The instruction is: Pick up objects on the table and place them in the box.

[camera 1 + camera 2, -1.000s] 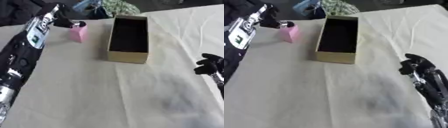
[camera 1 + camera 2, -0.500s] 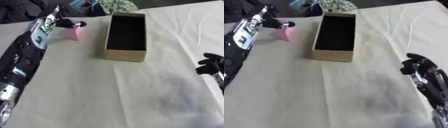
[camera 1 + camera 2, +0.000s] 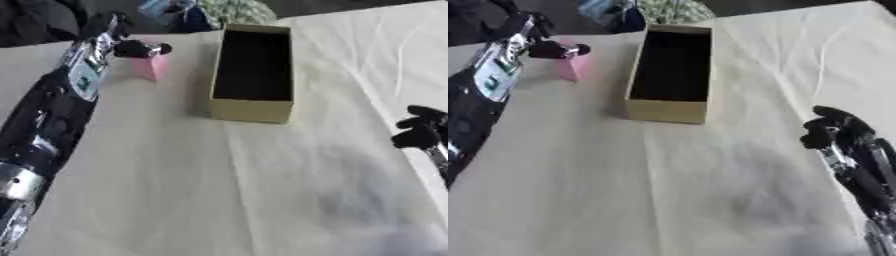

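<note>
- the left hand [image 3: 131,47] is reaching across the far left of the cloth-covered worktop [image 3: 219,190], fingers curling onto the top of a pink object [image 3: 150,67]; it appears to be closing on it, though the grip is hard to confirm.
- compared with a second ago, the hand has moved a little to the right and the view has shifted, but the object is staying in place, so no lift is happening yet.
- the pink object is sitting just left of the open cardboard box [image 3: 254,72], which is looking empty.
- the right hand [image 3: 833,132] is idling at the right edge, fingers curled, holding nothing.
</note>
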`<state>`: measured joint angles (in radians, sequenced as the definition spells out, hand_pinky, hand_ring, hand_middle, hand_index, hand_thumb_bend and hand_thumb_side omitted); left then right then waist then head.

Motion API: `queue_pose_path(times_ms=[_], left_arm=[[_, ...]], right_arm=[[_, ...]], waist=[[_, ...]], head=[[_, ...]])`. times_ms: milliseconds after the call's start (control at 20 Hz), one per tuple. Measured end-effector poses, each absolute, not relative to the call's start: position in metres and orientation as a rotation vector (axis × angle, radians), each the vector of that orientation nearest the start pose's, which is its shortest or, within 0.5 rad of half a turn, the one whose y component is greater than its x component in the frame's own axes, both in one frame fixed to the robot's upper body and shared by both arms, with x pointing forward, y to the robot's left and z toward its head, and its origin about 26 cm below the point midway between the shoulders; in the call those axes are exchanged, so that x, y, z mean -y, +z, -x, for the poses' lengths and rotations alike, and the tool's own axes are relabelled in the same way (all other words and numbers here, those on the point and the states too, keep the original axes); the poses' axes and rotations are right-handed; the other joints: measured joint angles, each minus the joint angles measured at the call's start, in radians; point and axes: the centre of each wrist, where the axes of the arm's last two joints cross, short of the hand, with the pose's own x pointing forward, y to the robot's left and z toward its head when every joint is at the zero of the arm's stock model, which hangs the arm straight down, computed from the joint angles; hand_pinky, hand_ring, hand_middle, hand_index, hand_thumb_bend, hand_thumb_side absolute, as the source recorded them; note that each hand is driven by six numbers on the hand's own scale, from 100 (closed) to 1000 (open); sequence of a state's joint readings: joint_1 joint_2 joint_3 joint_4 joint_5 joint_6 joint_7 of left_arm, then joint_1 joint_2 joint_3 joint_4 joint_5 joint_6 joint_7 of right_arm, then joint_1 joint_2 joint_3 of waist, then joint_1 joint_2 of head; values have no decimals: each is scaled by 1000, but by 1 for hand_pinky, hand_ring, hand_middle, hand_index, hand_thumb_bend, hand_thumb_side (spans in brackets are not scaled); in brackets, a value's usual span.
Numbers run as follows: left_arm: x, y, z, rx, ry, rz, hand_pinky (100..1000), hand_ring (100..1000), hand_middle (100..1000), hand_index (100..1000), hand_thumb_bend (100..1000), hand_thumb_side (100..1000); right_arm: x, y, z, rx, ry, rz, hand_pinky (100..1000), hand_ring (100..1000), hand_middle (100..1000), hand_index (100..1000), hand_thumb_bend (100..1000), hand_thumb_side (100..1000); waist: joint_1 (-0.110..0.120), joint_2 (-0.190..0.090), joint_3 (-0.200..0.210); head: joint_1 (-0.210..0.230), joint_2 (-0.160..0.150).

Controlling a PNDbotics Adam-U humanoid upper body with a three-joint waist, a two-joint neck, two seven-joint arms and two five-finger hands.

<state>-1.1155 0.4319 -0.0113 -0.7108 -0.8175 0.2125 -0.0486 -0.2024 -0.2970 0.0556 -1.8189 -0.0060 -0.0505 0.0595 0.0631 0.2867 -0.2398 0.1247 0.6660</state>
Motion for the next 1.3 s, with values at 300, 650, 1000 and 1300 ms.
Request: queue_pose_path(times_ms=[300,650,1000,1300], left_arm=[[-295,228,-504,1374,-763,-1090,721,601,577,762,841,585],[-292,223,-504,1368,-769,-1077,721,598,573,757,838,584],[-293,219,-504,1360,-783,-1062,720,594,568,752,836,578],[-290,217,-504,1360,-790,-1054,714,575,548,732,810,545]], right_arm=[[263,124,-311,2031,417,79,636,611,636,831,461,667],[263,124,-311,2031,417,79,636,611,636,832,460,667],[263,125,-311,2034,419,77,636,611,636,832,459,667],[263,125,-311,2033,421,77,636,611,637,832,458,668]], waist=[[0,4,-5],[0,10,-8],[3,15,-13],[3,17,-13]], head=[[1,-3],[1,-4],[1,-8],[0,-8]])
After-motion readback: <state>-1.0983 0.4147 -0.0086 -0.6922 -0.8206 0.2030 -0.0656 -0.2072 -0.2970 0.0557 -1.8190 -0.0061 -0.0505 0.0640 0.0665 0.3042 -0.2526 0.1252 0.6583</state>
